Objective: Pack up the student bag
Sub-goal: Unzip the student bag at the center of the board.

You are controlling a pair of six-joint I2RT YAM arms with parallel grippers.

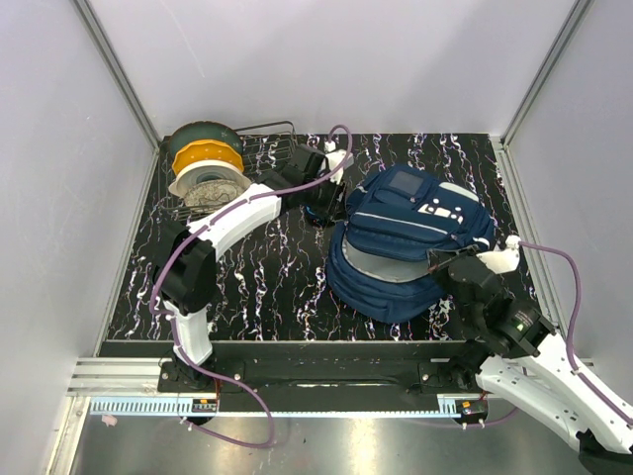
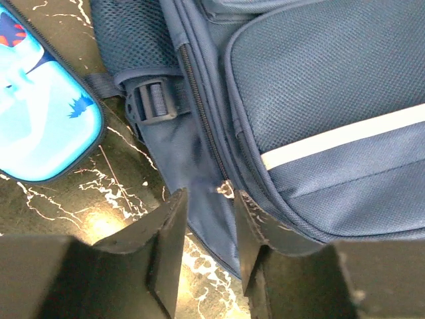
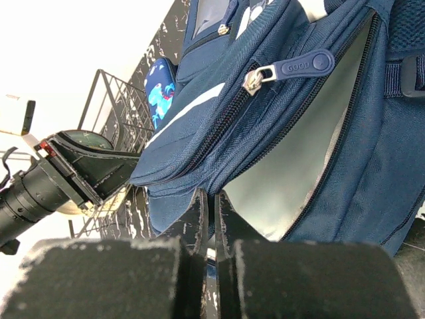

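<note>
The student bag (image 1: 415, 233), a navy backpack with white stripes, lies on the black marbled table with its main compartment unzipped and the grey lining (image 1: 381, 265) showing. My right gripper (image 1: 447, 267) is shut on the fabric edge of the opening (image 3: 211, 196) and holds the flap up, with the lining (image 3: 292, 159) beside it. My left gripper (image 1: 321, 196) is at the bag's left side. Its fingers (image 2: 166, 232) are open and straddle the bag's edge (image 2: 199, 159) by a zipper pull (image 2: 226, 189). A glossy blue pencil case (image 2: 40, 113) lies on the table just left of the bag.
A wire rack (image 1: 277, 134) with stacked bowls (image 1: 206, 163) stands at the back left. Grey enclosure walls close the table on three sides. The pencil case (image 3: 159, 86) and the rack (image 3: 113, 100) also show in the right wrist view, behind the bag.
</note>
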